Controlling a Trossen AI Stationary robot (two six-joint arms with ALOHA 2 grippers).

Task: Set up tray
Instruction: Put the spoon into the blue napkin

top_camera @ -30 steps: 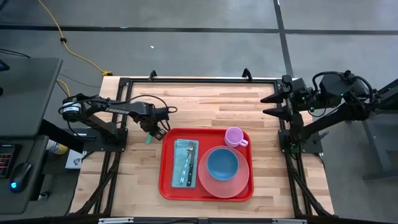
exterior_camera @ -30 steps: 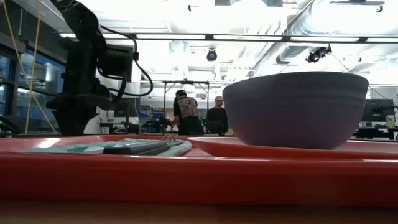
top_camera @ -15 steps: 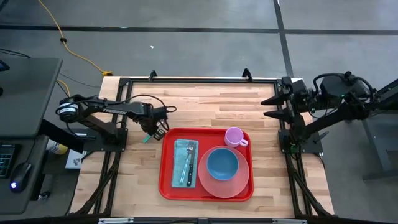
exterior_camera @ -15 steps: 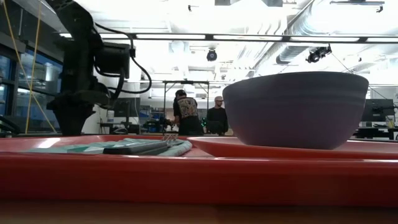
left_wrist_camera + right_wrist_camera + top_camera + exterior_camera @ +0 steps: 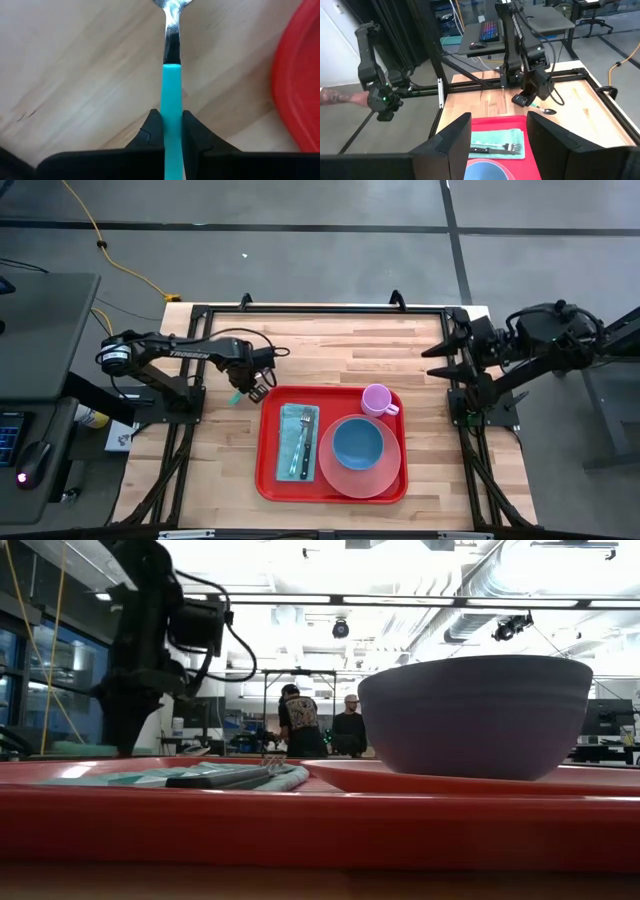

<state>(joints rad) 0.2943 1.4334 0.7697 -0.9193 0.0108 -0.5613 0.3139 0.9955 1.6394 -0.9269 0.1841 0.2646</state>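
The red tray (image 5: 270,480) lies on the wooden table. It carries a folded teal napkin (image 5: 298,428) with a fork and knife on it, a pink plate (image 5: 392,470) with a blue bowl (image 5: 357,444), and a pink cup (image 5: 377,398). Just beyond the tray's far left corner, my left gripper (image 5: 248,388) points down, shut on a spoon (image 5: 171,75) with a teal handle and a metal bowl. My right gripper (image 5: 437,362) hangs open, high above the table's right side, holding nothing. In the low view the spoon's teal handle shows just above the tray's rim (image 5: 300,825). My left gripper pinches the spoon's teal handle (image 5: 171,117) between its two fingers, in the part of the handle toward the metal neck. The fingers come from above, pointing down, and lie across the handle. The spoon sticks out roughly level, its bowl (image 5: 549,111) just above the wood.
A black frame (image 5: 320,308) rims the table, with both arm bases at its sides. Bare wood lies between the tray and the far edge. Two people (image 5: 320,725) stand far off in the room behind. A desk with a keyboard (image 5: 490,31) stands past the table's left side.
My left gripper has risen a little from the table beside the tray's far left corner, and the teal-handled spoon has come up with it. My right arm has swung slightly toward the near edge, staying high.
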